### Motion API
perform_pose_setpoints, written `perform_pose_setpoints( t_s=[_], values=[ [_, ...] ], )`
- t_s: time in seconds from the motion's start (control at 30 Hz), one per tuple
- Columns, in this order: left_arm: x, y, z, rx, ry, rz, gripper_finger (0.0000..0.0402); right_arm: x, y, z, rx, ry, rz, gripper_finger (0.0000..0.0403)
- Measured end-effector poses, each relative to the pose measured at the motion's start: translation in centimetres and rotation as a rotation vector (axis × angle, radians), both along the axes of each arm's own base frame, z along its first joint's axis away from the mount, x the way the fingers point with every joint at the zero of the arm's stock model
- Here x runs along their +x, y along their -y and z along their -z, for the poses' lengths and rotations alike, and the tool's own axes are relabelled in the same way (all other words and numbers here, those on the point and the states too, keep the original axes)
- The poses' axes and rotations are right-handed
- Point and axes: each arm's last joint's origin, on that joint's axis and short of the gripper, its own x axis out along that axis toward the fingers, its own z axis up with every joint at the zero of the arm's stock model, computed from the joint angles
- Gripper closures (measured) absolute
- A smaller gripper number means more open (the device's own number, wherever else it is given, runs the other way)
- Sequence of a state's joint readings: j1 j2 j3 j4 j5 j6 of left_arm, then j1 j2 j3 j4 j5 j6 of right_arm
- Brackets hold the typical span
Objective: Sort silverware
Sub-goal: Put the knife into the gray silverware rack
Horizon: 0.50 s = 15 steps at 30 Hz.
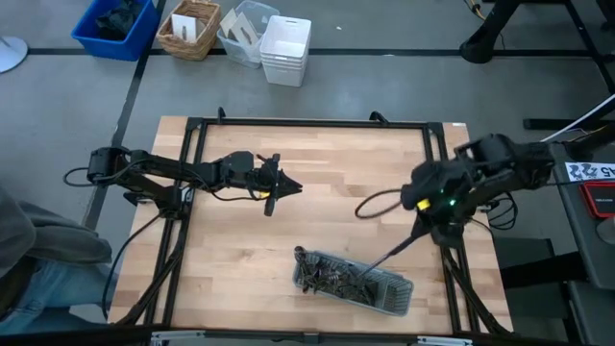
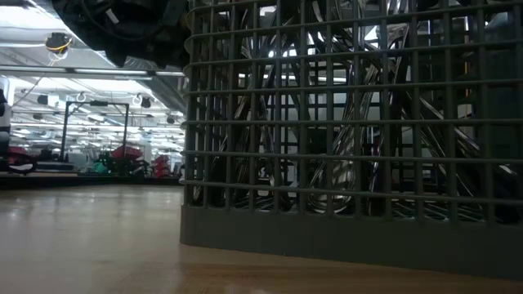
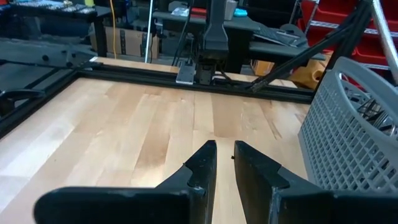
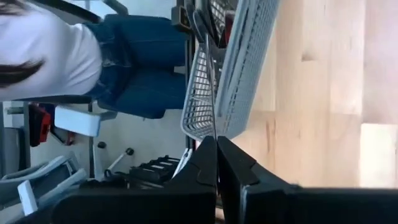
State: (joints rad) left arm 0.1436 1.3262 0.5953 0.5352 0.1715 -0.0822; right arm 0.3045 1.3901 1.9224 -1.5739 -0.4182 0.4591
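Pointing at tray (diagonally): silverware

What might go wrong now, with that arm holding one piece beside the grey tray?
The right gripper pinches a slim piece of silverware only at its end, so it may swivel or slip out. Its far tip reaches the mesh tray; it could snag there and drag the tray, which lies near the front edge of the table.
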Motion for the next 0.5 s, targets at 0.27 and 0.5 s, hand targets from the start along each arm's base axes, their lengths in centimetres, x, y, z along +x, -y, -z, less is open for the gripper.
perform_pose_setpoints(
  t_s=[0.27,0.5],
  values=[
    [-0.1,0.0,0.3,-0.027,-0.028,-0.004,0.0353,0.5,-4.3,1.3,-0.01,-0.145,0.02,0.0402],
    [-0.1,0.0,0.4,-0.028,-0.04,-0.004,0.0353,1.0,-7.5,2.6,-0.026,-0.272,0.05,0.0402]
  ],
)
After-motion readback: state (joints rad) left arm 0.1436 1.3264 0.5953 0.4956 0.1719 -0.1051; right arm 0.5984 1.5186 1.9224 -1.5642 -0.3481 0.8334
